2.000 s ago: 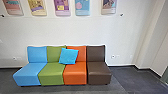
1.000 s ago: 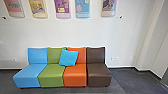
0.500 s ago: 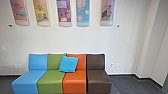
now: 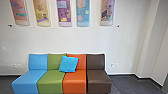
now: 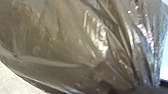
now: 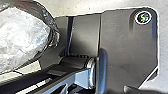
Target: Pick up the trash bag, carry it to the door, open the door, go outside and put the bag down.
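Along the white wall (image 4: 125, 42), past blue, green, orange and brown seats (image 4: 50, 81), with a blue cushion (image 4: 68, 64). Close to the left wrist, drawn into folds, the trash bag (image 5: 62, 40). Cannot tell either gripper's opening or either arm's full pose.

Plate, right wrist view: my wide, flat, dark body plate (image 6: 127, 47), a round, pale-rimmed fitting (image 6: 143, 17) at one corner.
Joint: my black-and-grey jointed bar (image 6: 78, 78), silvery ring (image 6: 92, 72), beside the plate.

Posters (image 4: 64, 11) cut off above, their print blurred; seats (image 4: 74, 82) cropped below; trash bag (image 5: 62, 37) cut off in my left wrist view.
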